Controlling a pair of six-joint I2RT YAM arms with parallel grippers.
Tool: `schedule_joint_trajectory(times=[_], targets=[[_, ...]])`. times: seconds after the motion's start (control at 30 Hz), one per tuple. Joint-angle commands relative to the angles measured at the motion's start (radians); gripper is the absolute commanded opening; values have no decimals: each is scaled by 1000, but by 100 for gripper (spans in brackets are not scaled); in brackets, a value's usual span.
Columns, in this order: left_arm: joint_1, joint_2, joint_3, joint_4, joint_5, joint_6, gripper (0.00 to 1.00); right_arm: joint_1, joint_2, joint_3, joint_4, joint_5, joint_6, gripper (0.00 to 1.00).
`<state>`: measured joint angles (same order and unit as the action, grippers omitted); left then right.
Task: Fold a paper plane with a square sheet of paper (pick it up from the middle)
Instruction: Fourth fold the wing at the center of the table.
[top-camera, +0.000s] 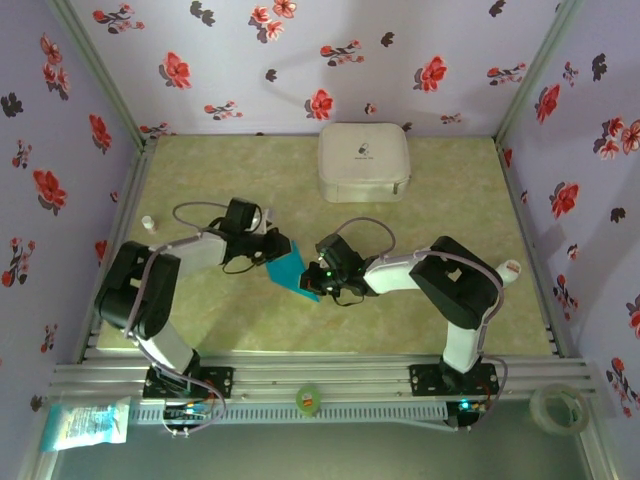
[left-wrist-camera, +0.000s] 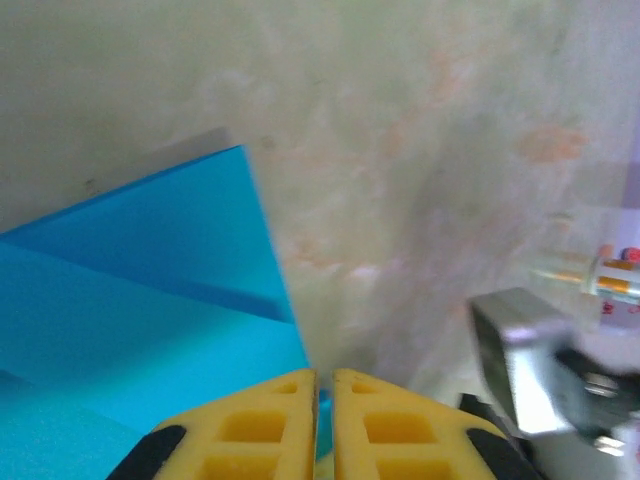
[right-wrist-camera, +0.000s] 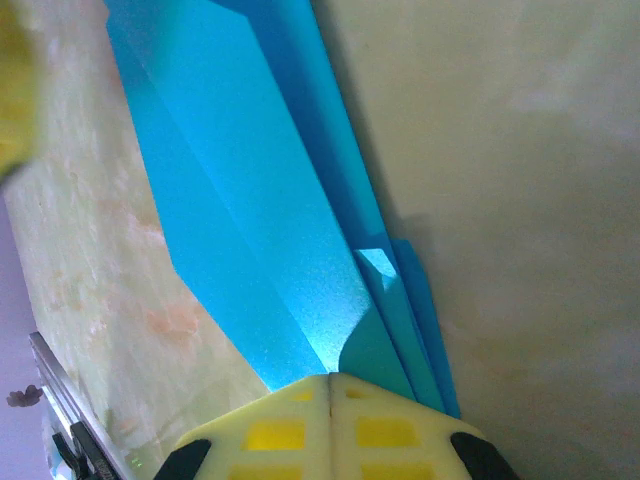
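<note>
The paper plane (top-camera: 291, 269) is a turquoise-blue sheet folded into a slim, layered wedge, lying mid-table between both arms. My left gripper (top-camera: 272, 246) is at its upper left end. In the left wrist view its yellow fingers (left-wrist-camera: 290, 425) are slightly open, with a sliver of the blue paper (left-wrist-camera: 150, 300) showing through the slit between them. My right gripper (top-camera: 322, 272) is at the lower right end. Its pale fingers (right-wrist-camera: 280, 430) are shut on the stacked layers of the paper (right-wrist-camera: 250, 220), which fan away from the tips over the table.
A white rounded zip case (top-camera: 364, 160) sits at the back centre. A small white cap (top-camera: 147, 222) lies near the left wall. On the front rail are a green tape roll (top-camera: 308, 399), a clear tape roll (top-camera: 558, 408) and a blue packet (top-camera: 88, 422). Floral walls enclose three sides.
</note>
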<state>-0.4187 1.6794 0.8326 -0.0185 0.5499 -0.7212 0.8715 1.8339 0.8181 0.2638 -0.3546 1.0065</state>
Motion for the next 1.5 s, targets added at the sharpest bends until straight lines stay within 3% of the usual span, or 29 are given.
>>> schedule_joint_trajectory(times=[0.0,0.4,0.7,0.93,1.17,1.47], targets=[[6,52,-7,31,-15,-8,10,11,36,-3,-126,33,-6,2],[32,103,-59,54,-33,-15,7,12,11,170,-196,3,-55,3],[32,108,-64,71,-23,-24,7,-2,139,261,-181,-3,-37,3],[33,106,-72,79,-29,-26,7,-4,150,191,-154,1,-10,4],[44,127,-85,100,-44,-37,6,4,41,83,-127,-25,-8,7],[59,129,-113,107,-48,-42,5,1,-138,-176,-80,0,33,8]])
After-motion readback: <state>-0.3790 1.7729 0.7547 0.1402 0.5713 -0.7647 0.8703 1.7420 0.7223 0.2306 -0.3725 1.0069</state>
